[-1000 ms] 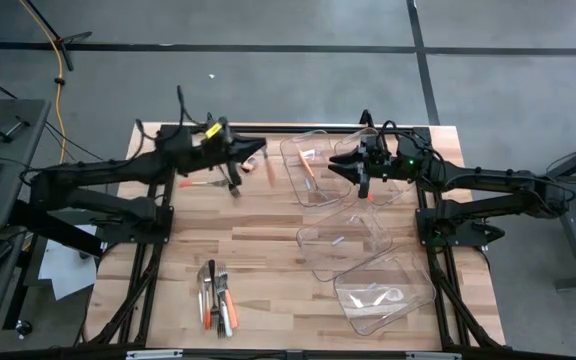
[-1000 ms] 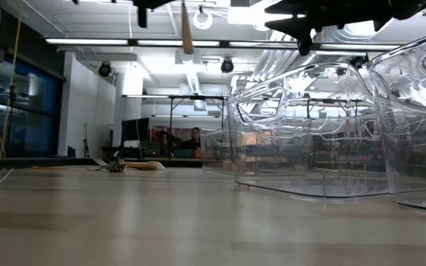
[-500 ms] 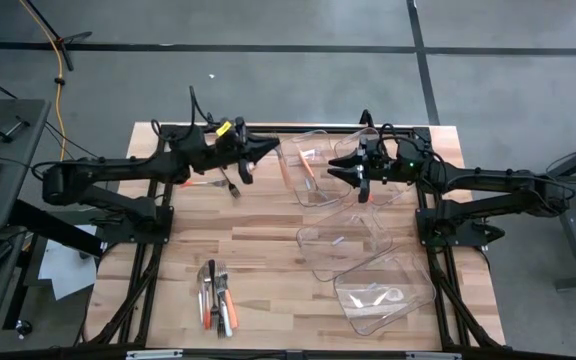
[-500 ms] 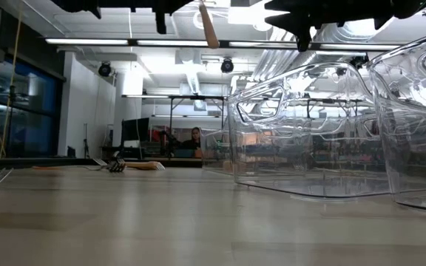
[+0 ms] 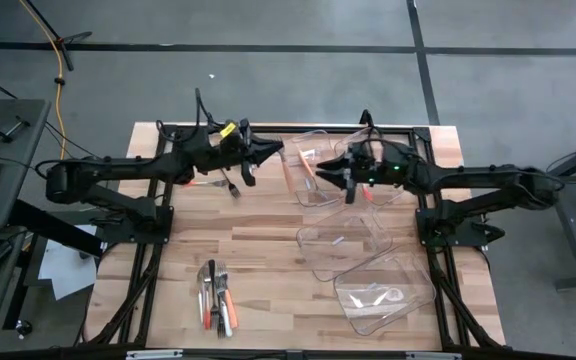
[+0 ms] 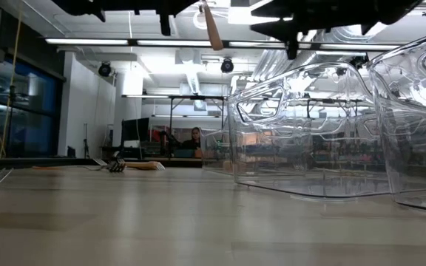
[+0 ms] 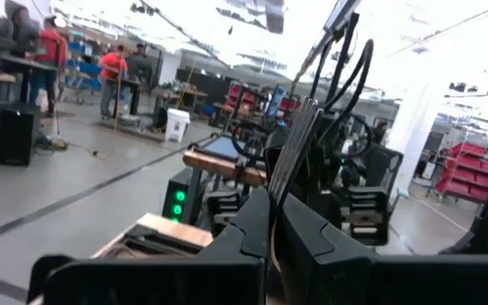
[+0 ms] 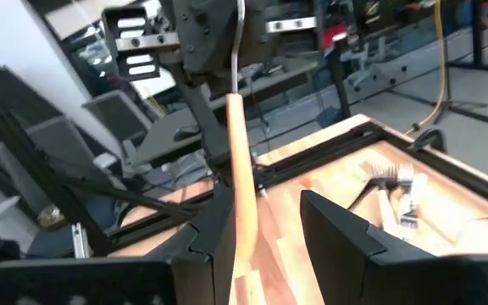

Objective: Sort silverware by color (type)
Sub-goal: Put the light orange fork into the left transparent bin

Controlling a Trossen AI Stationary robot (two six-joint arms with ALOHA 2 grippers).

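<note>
The left gripper pinched an orange-handled utensil by its head, so the half-open right gripper (still empty) needed to close squarely on the handle.

1. Went through all four views looking for text, and there's nothing I can actually read.
2. No brand names, labels, numbers or signs that are legible on anything.
</note>
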